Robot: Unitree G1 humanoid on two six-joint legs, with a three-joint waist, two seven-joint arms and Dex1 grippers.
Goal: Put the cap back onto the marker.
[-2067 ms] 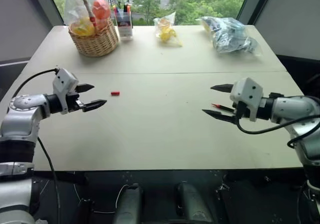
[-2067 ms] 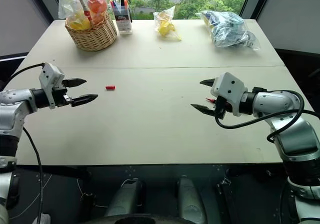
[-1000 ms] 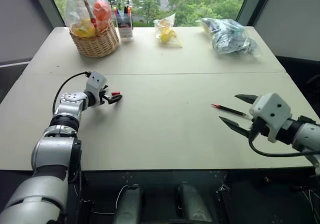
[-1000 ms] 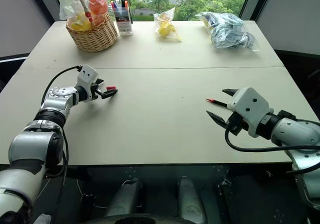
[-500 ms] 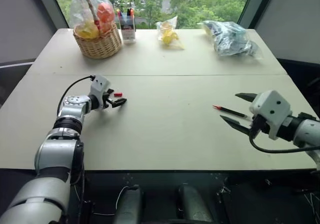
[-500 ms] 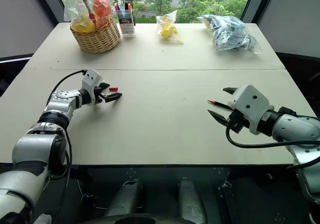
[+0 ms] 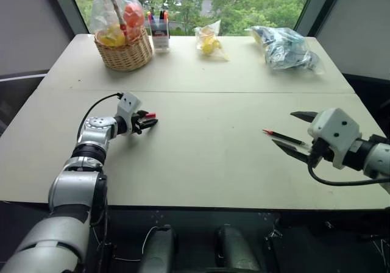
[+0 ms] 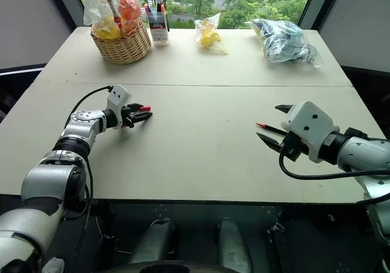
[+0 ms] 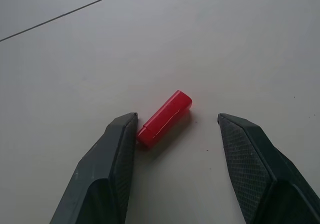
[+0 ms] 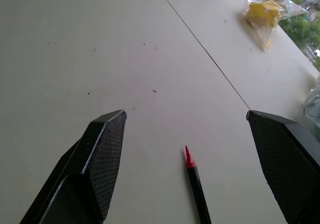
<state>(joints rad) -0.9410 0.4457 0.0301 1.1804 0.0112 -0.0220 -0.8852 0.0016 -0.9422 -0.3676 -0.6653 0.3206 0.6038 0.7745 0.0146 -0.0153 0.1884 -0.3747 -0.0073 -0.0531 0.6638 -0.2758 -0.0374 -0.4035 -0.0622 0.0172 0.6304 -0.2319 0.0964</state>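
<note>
Red plastic, the cap [image 9: 164,119] lies flat on the table [image 7: 201,157], between the two fingers of the left gripper [image 9: 177,129]; those fingers stand partly apart, one fingertip [image 9: 126,126] touching or almost touching the cap's end, the other clear of it, so nothing is clamped. The cap sits just on the near side of the table's seam [image 7: 244,92]. Well to the right of the cap, also on the near side of the seam, lies the marker [image 10: 196,181], dark-bodied with its red tip bare. The right gripper [image 10: 186,129] hangs over it with fingers wide apart, one either side, not touching it. Beyond the seam stand a basket [image 7: 125,49], pens [image 7: 159,26] and two bags [image 7: 286,44].
</note>
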